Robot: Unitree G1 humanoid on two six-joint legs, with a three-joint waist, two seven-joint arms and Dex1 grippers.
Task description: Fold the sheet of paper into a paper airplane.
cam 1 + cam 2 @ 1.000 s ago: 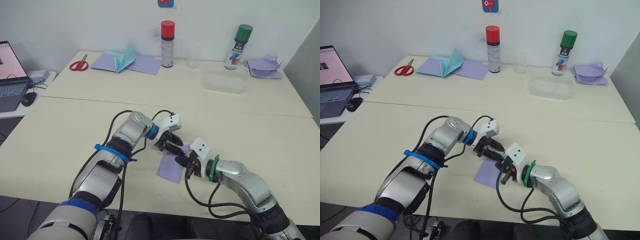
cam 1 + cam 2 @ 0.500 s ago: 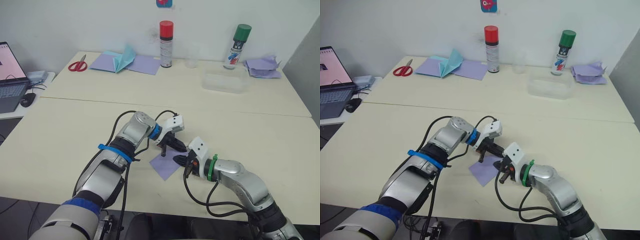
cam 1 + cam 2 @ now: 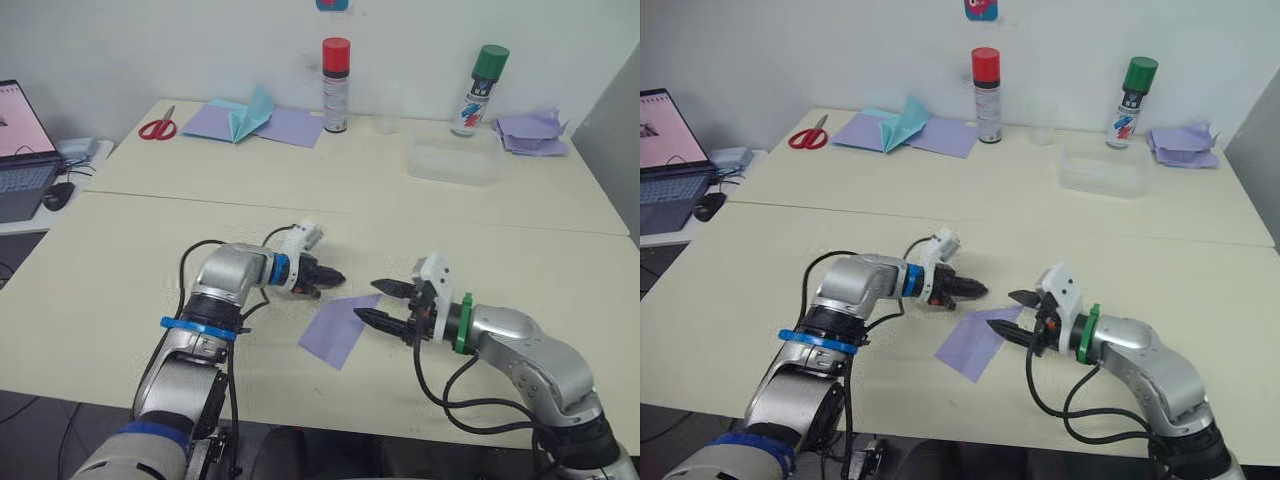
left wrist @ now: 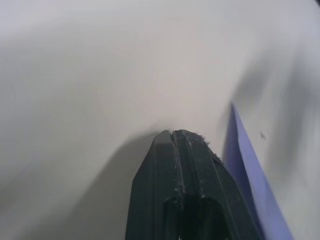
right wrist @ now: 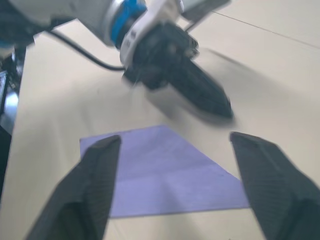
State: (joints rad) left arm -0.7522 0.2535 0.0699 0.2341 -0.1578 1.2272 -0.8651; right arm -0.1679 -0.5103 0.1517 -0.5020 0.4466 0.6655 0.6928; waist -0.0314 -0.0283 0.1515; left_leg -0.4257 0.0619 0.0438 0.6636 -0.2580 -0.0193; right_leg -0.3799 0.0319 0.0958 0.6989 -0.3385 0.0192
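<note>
Your right tool (image 3: 382,303) is spread wide over the sheet of paper (image 3: 338,330) near the bench's (image 3: 120,260) front edge; your left tool (image 3: 335,277) is pinched together, empty, just beside it.

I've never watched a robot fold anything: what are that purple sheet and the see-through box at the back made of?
The purple sheet looks like thin matte paper: it lies flat with faint creases. The see-through box seems glossy clear plastic, since the table shows through its walls.

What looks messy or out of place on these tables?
A crumpled heap of purple papers sits at the far right corner, unlike the flat sheets elsewhere. The lavender sheet by the grippers lies skewed to the table edge.
</note>
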